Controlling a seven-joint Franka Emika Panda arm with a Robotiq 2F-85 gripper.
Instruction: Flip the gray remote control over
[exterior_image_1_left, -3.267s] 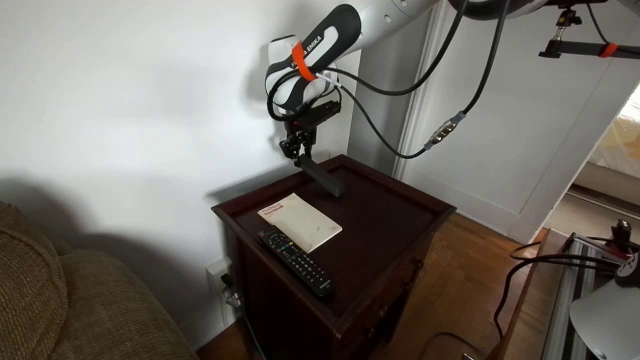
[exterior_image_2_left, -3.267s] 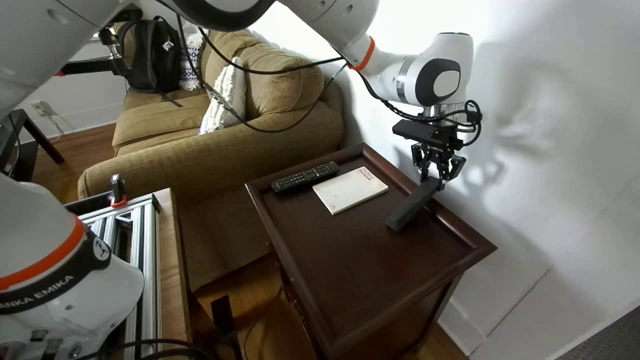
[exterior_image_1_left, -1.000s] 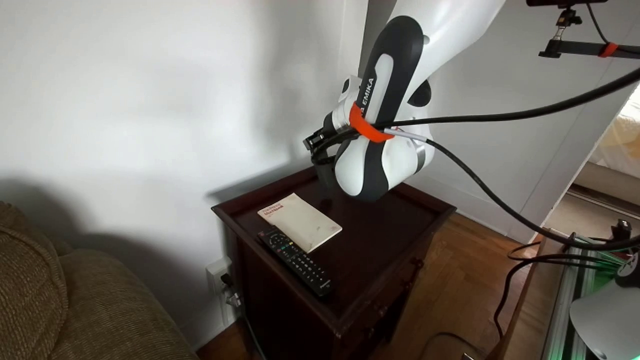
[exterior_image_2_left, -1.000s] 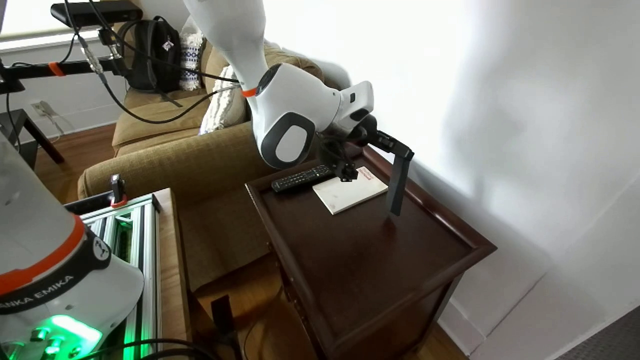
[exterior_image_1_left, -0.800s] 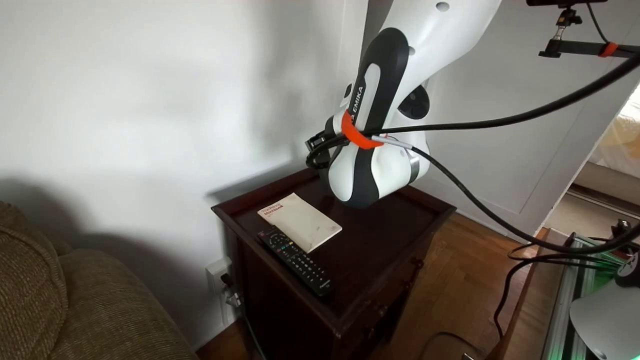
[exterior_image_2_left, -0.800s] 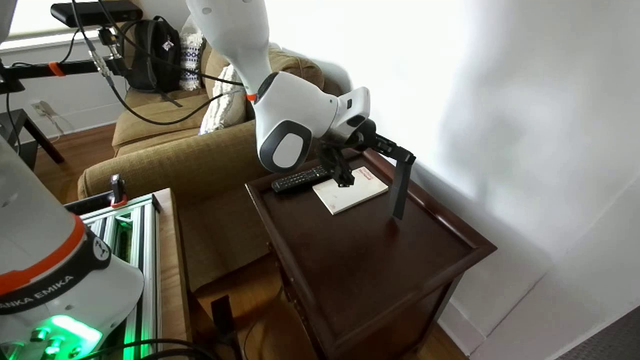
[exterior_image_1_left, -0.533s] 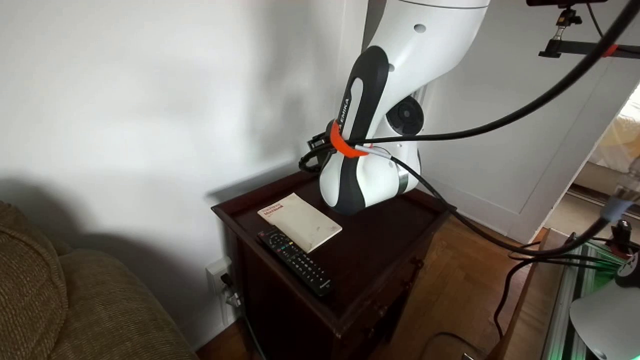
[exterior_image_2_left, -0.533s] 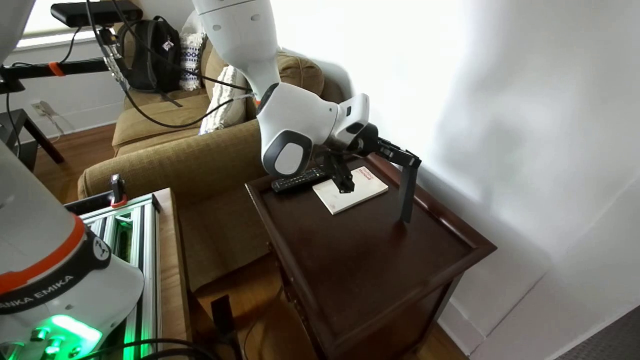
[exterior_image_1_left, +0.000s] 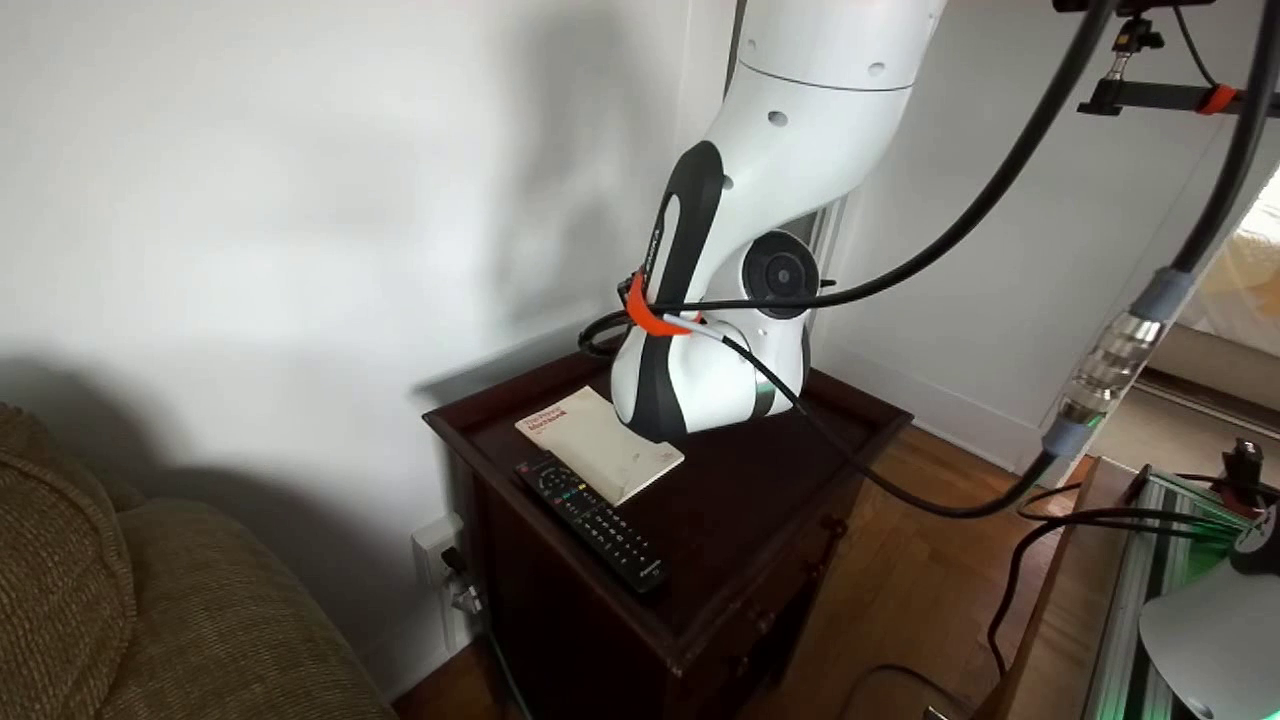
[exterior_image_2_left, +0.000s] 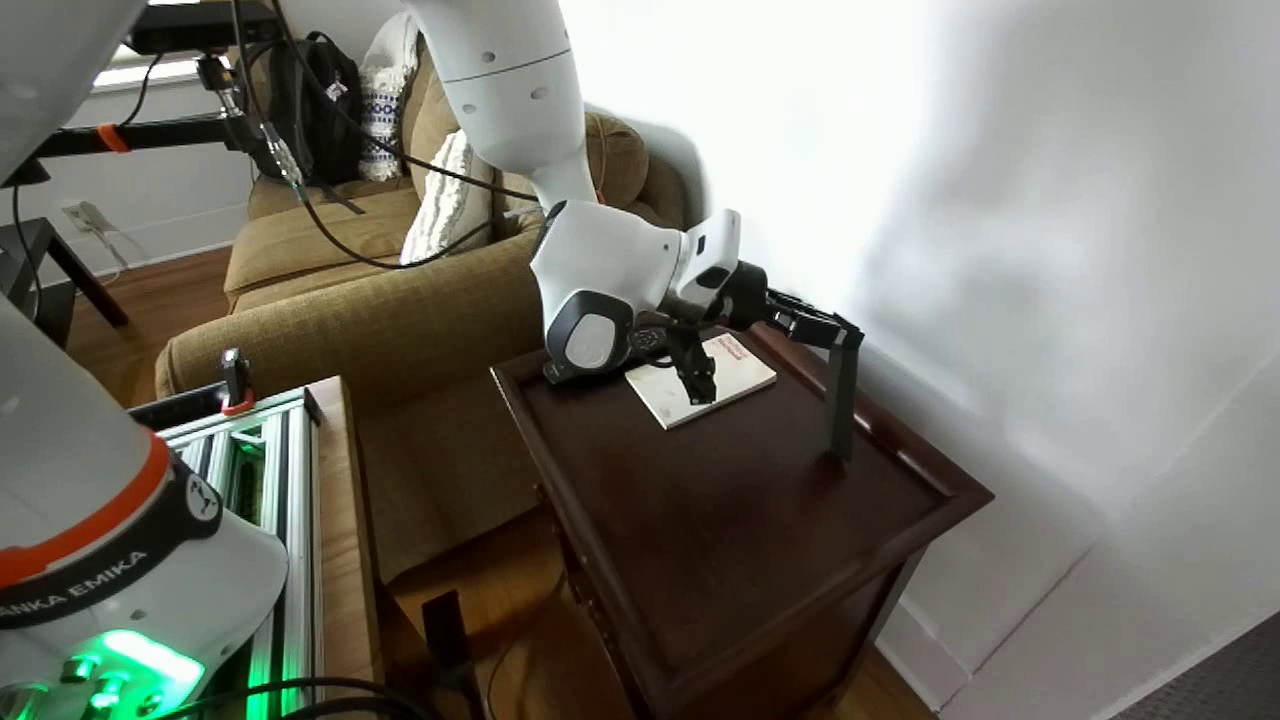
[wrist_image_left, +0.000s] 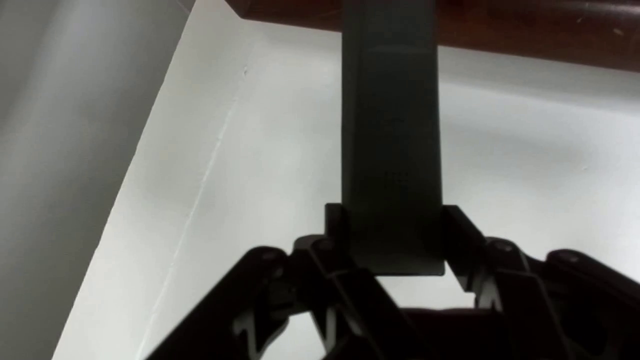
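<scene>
Pointing down, gray remote (wrist_image_left: 394, 135), clamped between jaws

Both exterior views overlook the cabinet (exterior_image_2_left: 690, 530); the wrist view faces the wall (wrist_image_left: 280, 160).

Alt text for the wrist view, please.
Gray remote control clamped between the jaws, extending up past the frame's top edge. Behind it, a reddish-brown wooden table rim runs along the top to the right edge, white wall below.
</scene>
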